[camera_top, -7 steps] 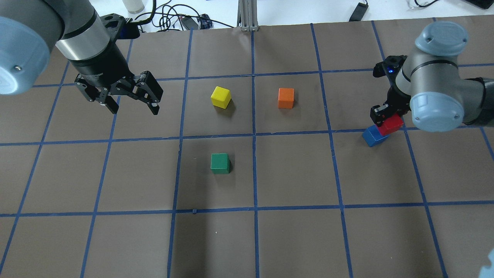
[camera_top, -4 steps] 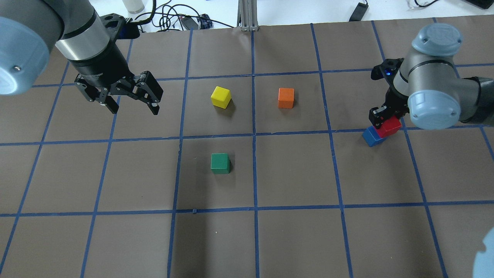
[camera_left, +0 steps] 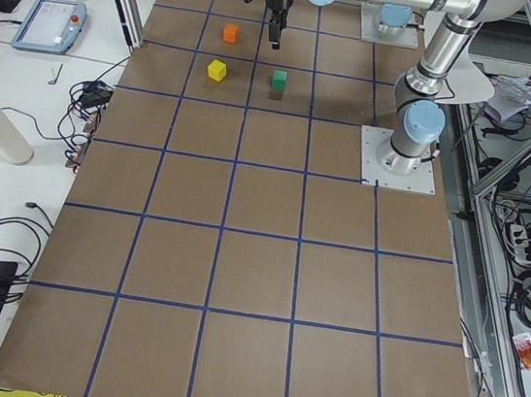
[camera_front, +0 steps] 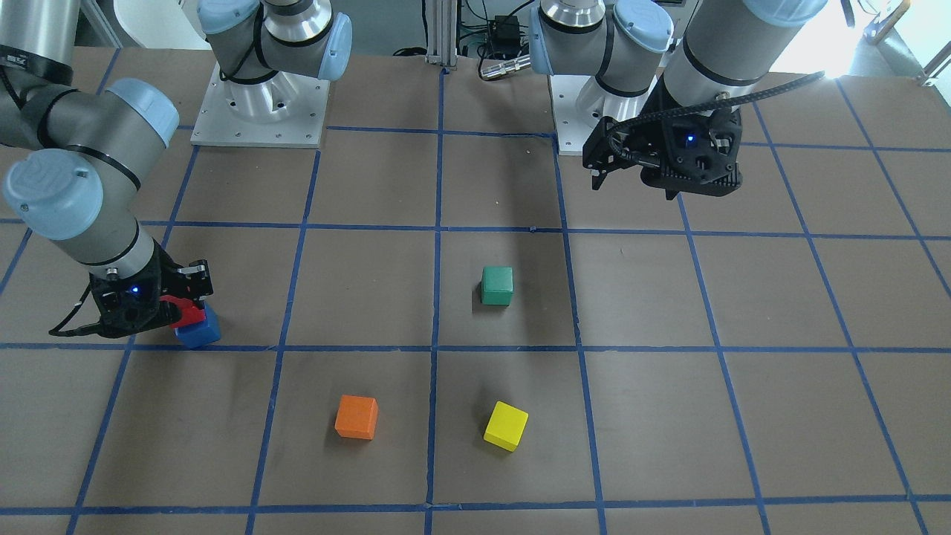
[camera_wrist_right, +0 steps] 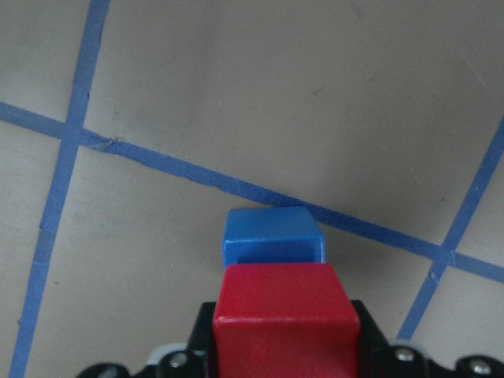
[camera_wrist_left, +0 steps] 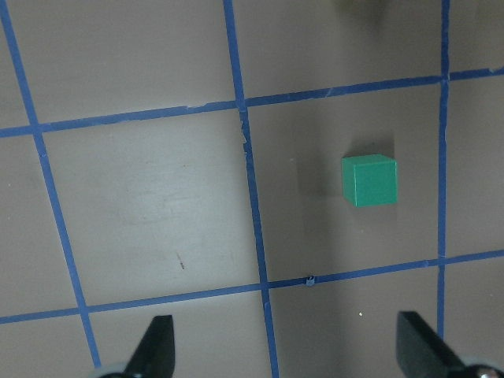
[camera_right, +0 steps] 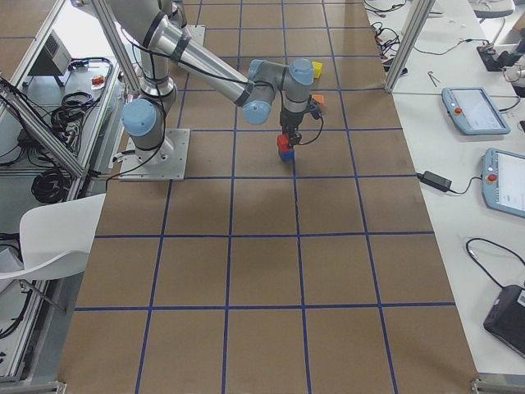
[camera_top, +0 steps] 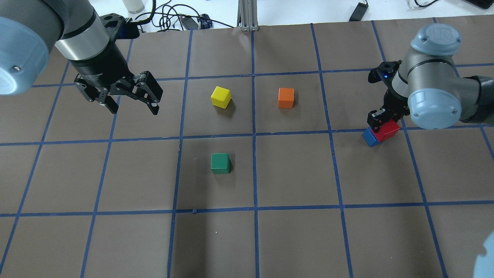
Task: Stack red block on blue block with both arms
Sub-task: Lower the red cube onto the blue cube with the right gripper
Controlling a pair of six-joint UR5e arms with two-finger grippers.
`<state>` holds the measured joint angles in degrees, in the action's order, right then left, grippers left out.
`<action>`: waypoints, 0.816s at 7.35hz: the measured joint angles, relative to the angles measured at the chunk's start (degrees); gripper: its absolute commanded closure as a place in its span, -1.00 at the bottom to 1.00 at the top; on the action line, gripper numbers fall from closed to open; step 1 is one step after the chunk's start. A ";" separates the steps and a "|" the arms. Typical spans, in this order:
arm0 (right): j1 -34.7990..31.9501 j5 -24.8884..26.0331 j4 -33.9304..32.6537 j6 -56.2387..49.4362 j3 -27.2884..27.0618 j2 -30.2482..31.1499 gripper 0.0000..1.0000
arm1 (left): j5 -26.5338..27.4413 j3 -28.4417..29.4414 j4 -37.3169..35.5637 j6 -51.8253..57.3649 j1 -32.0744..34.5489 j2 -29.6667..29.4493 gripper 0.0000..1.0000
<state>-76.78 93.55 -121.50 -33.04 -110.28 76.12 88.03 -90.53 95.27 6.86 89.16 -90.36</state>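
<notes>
Right gripper [camera_top: 385,125] clamps the red block [camera_top: 389,132] just above the blue block [camera_top: 370,138] near the table's [camera_top: 293,239] right edge, not yet touching it — left gripper [camera_top: 134,110] hangs spread wide toward the far-left corner.

The brown table [camera_top: 293,239], gridded with blue tape, carries a yellow cube [camera_top: 220,97] and orange cube [camera_top: 286,98] upper centre, a green cube [camera_top: 220,163] below them, and the blue block [camera_top: 369,137] far right.

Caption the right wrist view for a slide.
Right gripper holds the red block over the blue block beside a tape line.
</notes>
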 measured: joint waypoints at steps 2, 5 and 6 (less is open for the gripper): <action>-0.02 -0.55 -0.12 -1.45 0.21 -0.23 0.61 | 0.01 0.00 0.00 0.00 -0.02 0.01 -1.00; 0.04 -0.98 -0.26 -1.71 1.10 -0.69 0.58 | 0.01 0.00 -0.02 0.02 0.00 0.01 -1.00; 0.04 -1.46 -0.28 -1.49 1.09 -0.75 0.54 | -0.02 0.00 -0.05 0.01 -0.01 0.01 -1.00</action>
<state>-76.73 92.10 -121.78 -34.52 -109.18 75.37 88.01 -90.53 95.22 6.86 89.15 -90.35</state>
